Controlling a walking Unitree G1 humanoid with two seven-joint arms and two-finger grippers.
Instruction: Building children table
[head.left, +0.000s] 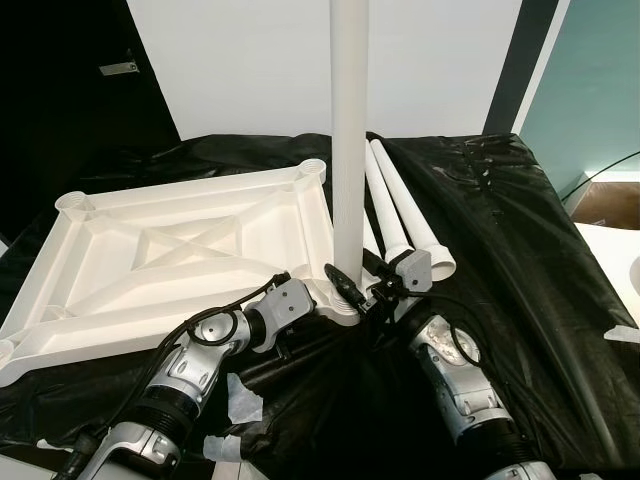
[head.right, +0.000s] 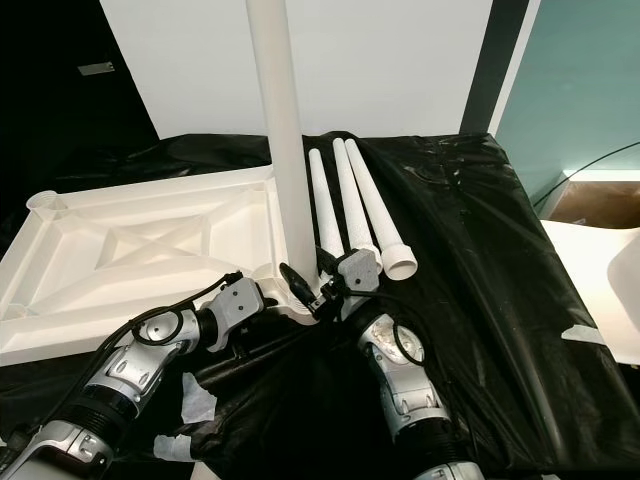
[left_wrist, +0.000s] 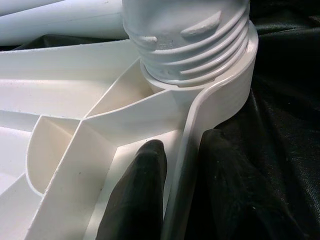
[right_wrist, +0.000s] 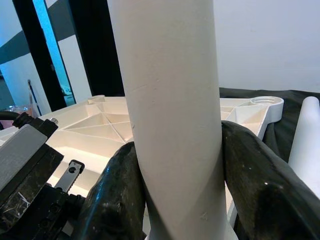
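While the right tool (head.left: 352, 282) clamps the upright leg (head.left: 349, 130), the left tool (left_wrist: 182, 197) pinches the tabletop (head.left: 170, 250) rim beside spare legs (head.left: 405, 215).

A white wall (head.left: 260, 60) with black panels (head.left: 60, 90) stands behind black sheeting (head.left: 500, 230).

This looks like a room in a home set up for work. A black plastic sheet (head.left: 520, 250) covers the work surface, held down with bits of tape (head.left: 240, 400). Behind it is a plain white wall (head.left: 250, 70), with a blue-green wall (head.left: 590, 90) to the right.
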